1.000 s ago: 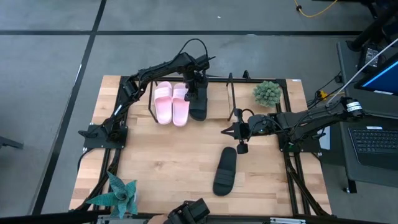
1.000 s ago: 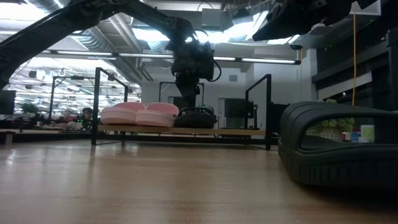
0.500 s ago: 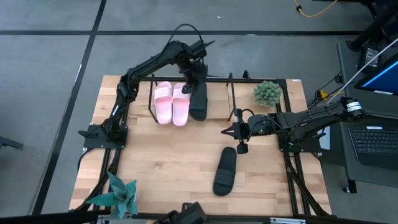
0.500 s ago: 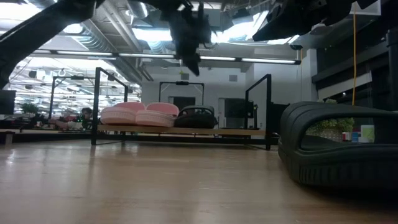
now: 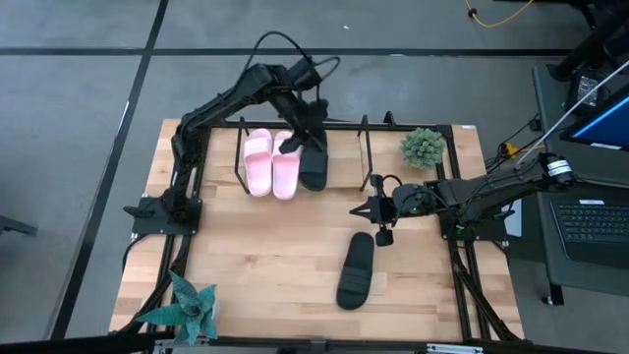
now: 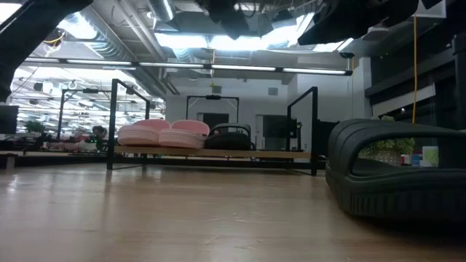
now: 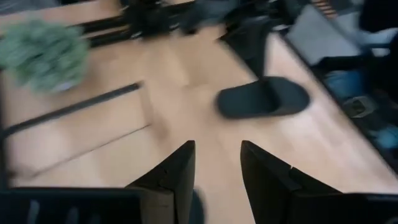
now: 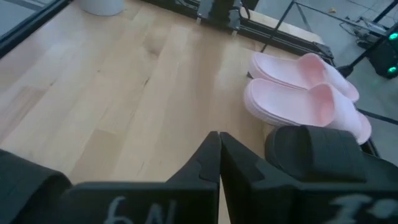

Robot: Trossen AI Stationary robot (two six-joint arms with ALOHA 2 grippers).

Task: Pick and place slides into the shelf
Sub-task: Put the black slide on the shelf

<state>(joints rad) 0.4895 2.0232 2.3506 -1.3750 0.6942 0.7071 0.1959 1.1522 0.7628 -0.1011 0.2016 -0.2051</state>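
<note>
Two pale pink slides (image 5: 270, 163) and one black slide (image 5: 314, 163) lie side by side, soles down, on the shelf (image 5: 344, 157) at the table's far side; they also show in the low view (image 6: 160, 133) (image 6: 229, 137) and the right wrist view (image 8: 305, 93) (image 8: 323, 152). The other black slide (image 5: 356, 270) lies on the tabletop, near right of centre (image 6: 397, 167) (image 7: 264, 99). My left gripper (image 5: 292, 142) hangs open and empty above the shelf's slides (image 7: 217, 168). My right gripper (image 5: 362, 208) is shut and empty, above the table right of the shelf (image 8: 219, 155).
A round green plant (image 5: 423, 147) stands at the far right by the shelf's end, and a spiky teal plant (image 5: 187, 305) at the near left corner. The shelf's board is bare to the right of the black slide. Bare tabletop lies between shelf and near edge.
My left gripper has gone up from the black slide on the shelf, to the low view's top edge, and stands high above the shelf. The black slide stays lying on the shelf beside the pink pair.
</note>
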